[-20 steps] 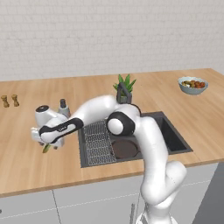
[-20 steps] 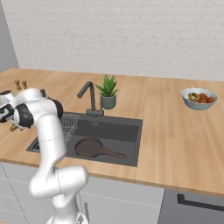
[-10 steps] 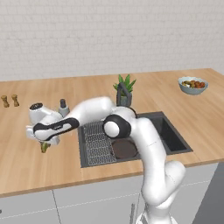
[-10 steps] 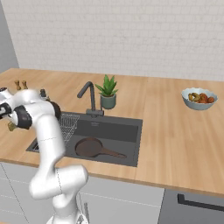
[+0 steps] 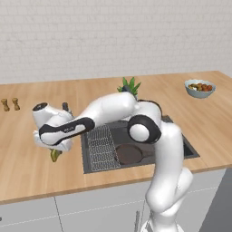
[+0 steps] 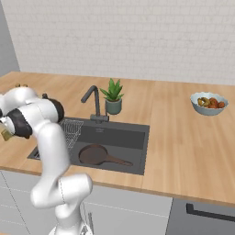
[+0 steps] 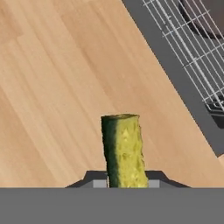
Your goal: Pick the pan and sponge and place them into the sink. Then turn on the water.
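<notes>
At lower left of the left base view, the gripper [image 5: 55,152] is clenched on the sponge [image 5: 55,155], just off the counter [image 5: 27,167]. To the right, the pan [image 5: 128,154] already lies in the sink [image 5: 183,146] — carry the sponge level across the rim, then release.

The arm reached far to its left and low; the gripper [image 5: 55,153] pointed down, jaws nearly closed.
</notes>
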Motion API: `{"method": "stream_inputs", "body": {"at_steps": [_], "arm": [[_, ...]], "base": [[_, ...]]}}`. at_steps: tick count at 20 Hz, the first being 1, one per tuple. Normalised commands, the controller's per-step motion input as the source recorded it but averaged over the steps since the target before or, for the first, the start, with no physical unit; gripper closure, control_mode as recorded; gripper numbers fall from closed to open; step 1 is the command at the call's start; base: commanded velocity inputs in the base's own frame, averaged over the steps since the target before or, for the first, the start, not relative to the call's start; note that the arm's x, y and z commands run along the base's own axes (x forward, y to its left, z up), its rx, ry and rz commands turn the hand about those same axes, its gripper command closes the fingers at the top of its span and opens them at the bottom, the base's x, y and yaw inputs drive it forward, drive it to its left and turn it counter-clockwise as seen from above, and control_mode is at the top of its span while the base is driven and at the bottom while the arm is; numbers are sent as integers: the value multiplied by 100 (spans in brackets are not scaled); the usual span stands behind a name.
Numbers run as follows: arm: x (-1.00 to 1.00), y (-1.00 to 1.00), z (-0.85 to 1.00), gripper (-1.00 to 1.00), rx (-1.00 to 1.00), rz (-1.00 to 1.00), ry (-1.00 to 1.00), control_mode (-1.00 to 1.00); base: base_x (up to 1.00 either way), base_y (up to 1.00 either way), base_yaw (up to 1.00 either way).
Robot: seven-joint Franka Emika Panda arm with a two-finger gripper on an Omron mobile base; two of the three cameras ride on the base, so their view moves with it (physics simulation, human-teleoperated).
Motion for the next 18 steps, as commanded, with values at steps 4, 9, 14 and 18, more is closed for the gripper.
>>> {"method": "stream_inputs", "body": {"at_steps": [4,9,14,18], "arm": [[-88,-100,69,100,4,-1,0,-100],[-60,-100,91,100,1,0,3,-100],[-25,-100,90,100,0,3,6,-100],[-23,-100,71,100,0,2,8,-100]], "base": [[0,0,0],[0,0,0],[0,0,0],[0,0,0]]}}
